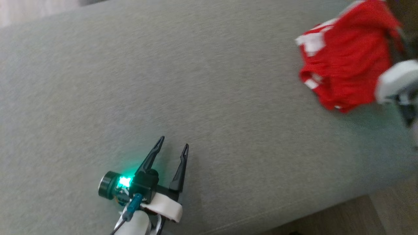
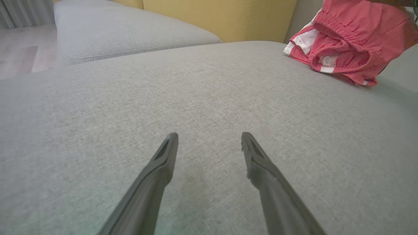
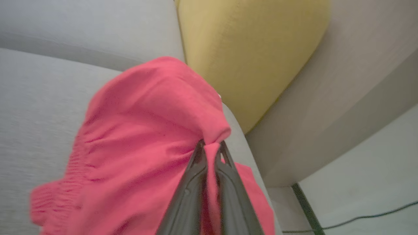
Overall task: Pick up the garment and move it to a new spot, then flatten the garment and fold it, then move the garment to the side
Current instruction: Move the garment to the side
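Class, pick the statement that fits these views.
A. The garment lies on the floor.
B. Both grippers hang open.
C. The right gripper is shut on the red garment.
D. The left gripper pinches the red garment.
C: the right gripper has its fingers closed on a pinch of the red garment, while the left gripper stands open over the grey cushion.

Legible text: none in any view | candidate: small white patch [image 2: 326,61] inside the elastic waistband of the red fabric garment with white trim [image 2: 356,26], left wrist view | reading: marks on it too blurred to make out
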